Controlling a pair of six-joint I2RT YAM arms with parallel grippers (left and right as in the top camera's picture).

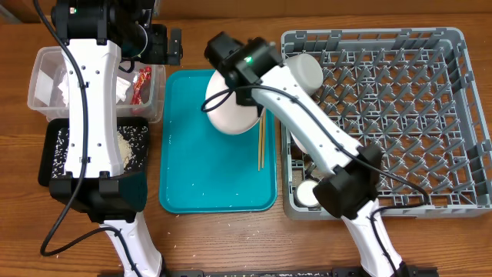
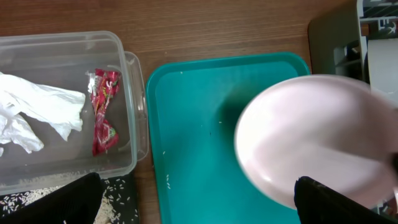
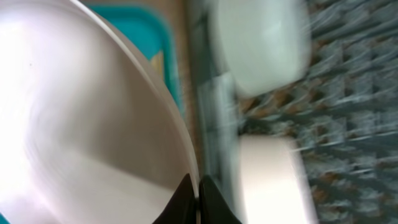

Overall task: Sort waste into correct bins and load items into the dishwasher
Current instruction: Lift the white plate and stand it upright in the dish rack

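Right wrist: plate (image 3: pixel 81 112) rim within right pincer (image 3: pixel 198 200).

White-shelled left arm (image 1: pixel 91 100) and right arm (image 1: pixel 304 108) have black joints, black cables (image 1: pixel 61 215) and green lights (image 1: pixel 248 60).

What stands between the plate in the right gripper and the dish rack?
Nothing visible blocks it. The plate, pinched by the right gripper, hangs over the teal tray; only the left wall of the dish rack and white dishes inside it lie ahead.
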